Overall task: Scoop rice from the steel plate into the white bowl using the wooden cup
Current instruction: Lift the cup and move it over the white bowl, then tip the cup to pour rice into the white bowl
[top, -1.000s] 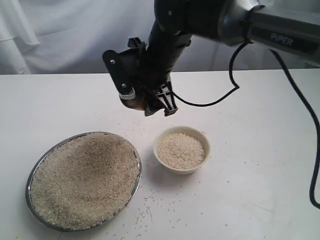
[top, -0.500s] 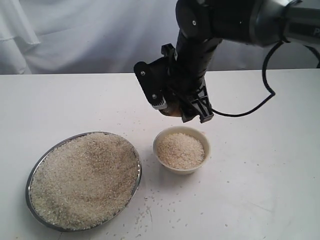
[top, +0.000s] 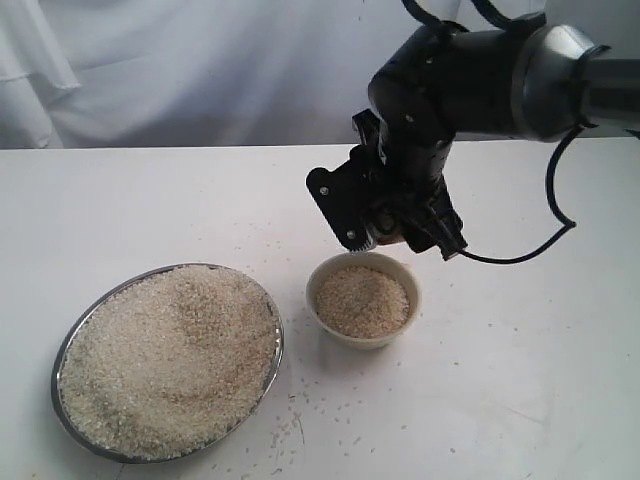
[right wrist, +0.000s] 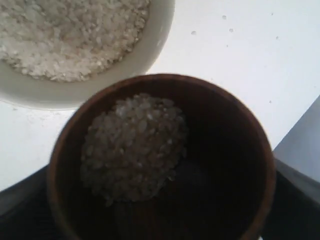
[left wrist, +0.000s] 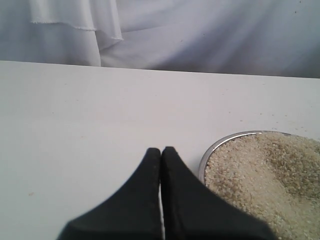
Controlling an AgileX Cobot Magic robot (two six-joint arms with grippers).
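White tabletop [top: 520,380] below: your right gripper [top: 397,228] clamps the wooden cup [right wrist: 220,150], tilted just above the white bowl's [top: 365,341] far rim. The rice [right wrist: 134,147] looks light and runs freely. Glossy wood is likely slick, so hold the barrel sides. The left gripper [left wrist: 161,167] is pressed together, empty, near the steel plate [left wrist: 220,145].

Exterior view: raised at the front of the surface [top: 520,380], tilted down and facing the white cloth backdrop [top: 150,70]; mid-distance, taking in the steel plate [top: 104,300], the white bowl [top: 360,340] and the right arm [top: 480,70].
Left wrist view: low and close over the surface, looking along the left end effector [left wrist: 161,152] toward the backdrop.
Right wrist view: very near, looking straight down into the wooden cup [right wrist: 225,160].
Shared, exterior and left wrist: plate rim, rice [top: 170,360], backdrop.
Shared, exterior and right wrist: white bowl.
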